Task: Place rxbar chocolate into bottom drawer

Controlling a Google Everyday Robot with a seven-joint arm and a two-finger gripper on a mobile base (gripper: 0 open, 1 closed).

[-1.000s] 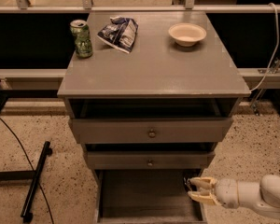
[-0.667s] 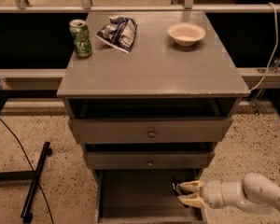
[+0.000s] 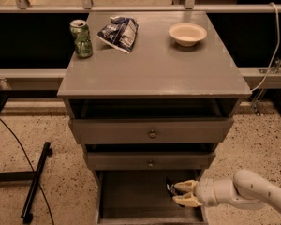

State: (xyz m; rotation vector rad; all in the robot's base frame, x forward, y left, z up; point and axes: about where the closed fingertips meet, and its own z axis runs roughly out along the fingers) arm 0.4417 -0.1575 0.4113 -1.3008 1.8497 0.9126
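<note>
The bottom drawer is pulled out at the foot of the grey cabinet, a wide shallow tray. My gripper reaches in from the right, low over the drawer's right side. Its cream fingers are closed on the rxbar chocolate, a small black wrapper of which only the end shows at the fingertips. The bar hangs just inside the drawer's right wall.
On the cabinet top stand a green can, a blue-and-white chip bag and a beige bowl. Two drawers with brass knobs sit above the open one. A black stand and cable lie on the floor at left.
My gripper has moved left with the bar, from beside the drawer's right wall to over the drawer's inside.
</note>
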